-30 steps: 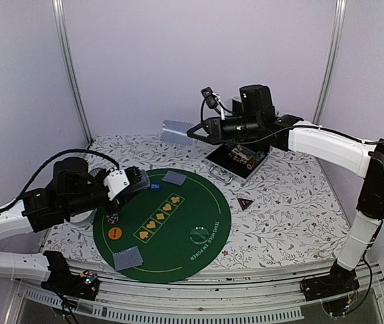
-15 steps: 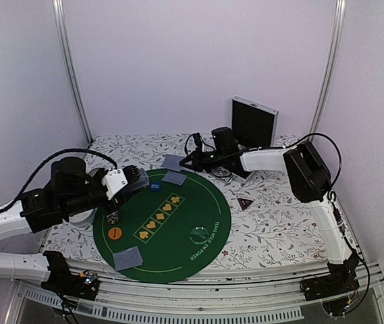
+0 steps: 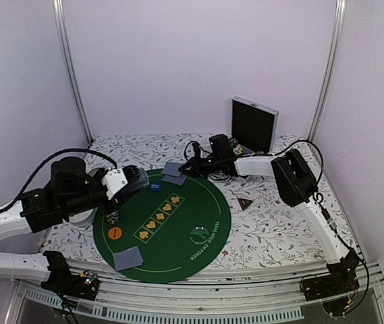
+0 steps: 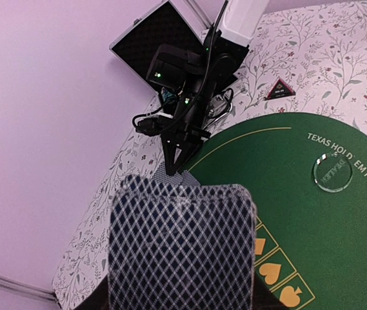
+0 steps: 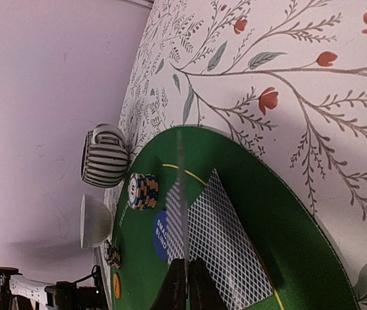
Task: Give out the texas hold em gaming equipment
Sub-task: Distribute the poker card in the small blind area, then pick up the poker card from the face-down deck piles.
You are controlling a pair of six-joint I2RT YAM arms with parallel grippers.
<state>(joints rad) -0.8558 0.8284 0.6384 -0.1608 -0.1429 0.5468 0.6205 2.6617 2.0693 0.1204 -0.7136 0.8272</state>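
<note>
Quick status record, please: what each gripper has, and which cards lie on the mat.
left gripper: closed on deck, above the mat's left side
right gripper: shut on single card, at the far rim of the mat
cards down: far card, near card

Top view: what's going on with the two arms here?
It's dealing out poker gear. The right gripper is shut on a single card, held nearly flat over a second card lying face down at the far edge of the green mat. The left gripper holds the deck over the mat's left side. A chip stack and a near-edge card pile are already down.
</note>
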